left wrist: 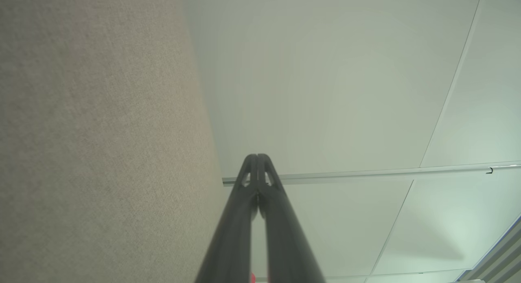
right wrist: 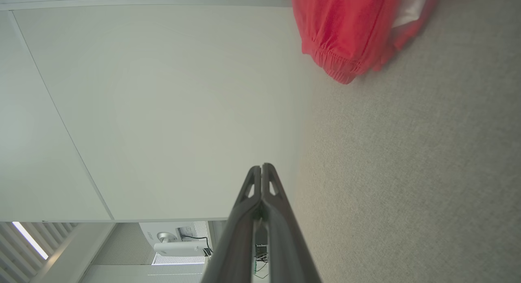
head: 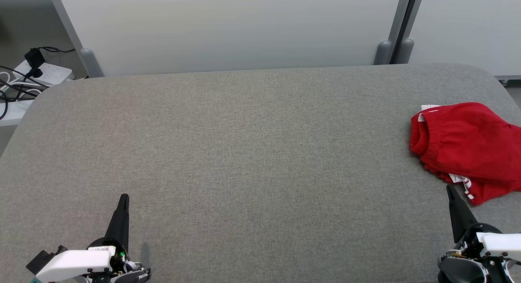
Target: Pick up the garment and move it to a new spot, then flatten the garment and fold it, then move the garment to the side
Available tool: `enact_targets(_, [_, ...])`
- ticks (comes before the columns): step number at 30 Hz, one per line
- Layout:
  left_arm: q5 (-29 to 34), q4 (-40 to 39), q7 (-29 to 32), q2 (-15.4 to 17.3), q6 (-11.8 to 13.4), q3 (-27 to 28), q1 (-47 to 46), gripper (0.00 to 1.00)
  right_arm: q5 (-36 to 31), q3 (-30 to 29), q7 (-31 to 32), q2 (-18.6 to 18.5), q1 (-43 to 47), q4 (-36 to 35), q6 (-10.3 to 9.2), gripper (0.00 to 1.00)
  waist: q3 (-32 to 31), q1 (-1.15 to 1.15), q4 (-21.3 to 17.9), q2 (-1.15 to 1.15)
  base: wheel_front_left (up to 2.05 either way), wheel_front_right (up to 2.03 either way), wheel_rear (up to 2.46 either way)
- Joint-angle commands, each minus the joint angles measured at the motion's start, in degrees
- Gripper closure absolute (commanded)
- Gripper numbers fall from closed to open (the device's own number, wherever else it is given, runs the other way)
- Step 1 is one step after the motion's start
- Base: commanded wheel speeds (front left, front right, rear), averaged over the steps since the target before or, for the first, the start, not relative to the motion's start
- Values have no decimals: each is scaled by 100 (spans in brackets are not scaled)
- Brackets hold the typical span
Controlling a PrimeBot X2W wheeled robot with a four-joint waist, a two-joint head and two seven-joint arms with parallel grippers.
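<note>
A red garment (head: 468, 148) with white trim lies bunched at the right edge of the grey fabric table (head: 244, 152). The right wrist view has the garment (right wrist: 346, 26) at its top. My right gripper (head: 451, 190) sits at the lower right, just in front of the garment, fingers shut together with nothing between them (right wrist: 261, 169). Far from the garment, my left gripper (head: 124, 198) rests at the lower left, also shut and empty (left wrist: 257, 157).
White partition panels (head: 236, 26) stand along the table's far edge. A power strip with black cables (head: 36, 73) lies off the table at the far left. The table's rounded corners fall away at both back sides.
</note>
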Motion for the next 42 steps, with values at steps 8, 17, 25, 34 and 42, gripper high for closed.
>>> enact_targets(8, [-24,-159,43,112,-48,189,-333,100,65,85,44,-85,-88,-177,26,100,0,0,0,0,0,0,0])
enact_targets(17, [-24,-160,43,112,-48,189,-333,100,65,86,44,-85,-88,-177,26,100,0,0,0,0,0,0,0])
enact_targets(25, [-24,-160,43,112,-48,189,-333,100,65,86,44,-85,-88,-177,26,100,0,0,0,0,0,0,0])
enact_targets(34, [-24,-160,43,112,-48,189,-333,100,66,86,44,-85,-88,-177,26,100,0,0,0,0,0,0,0])
enact_targets(42, [-24,-160,43,112,-48,189,-333,100,66,86,44,-85,-88,-177,26,100,0,0,0,0,0,0,0])
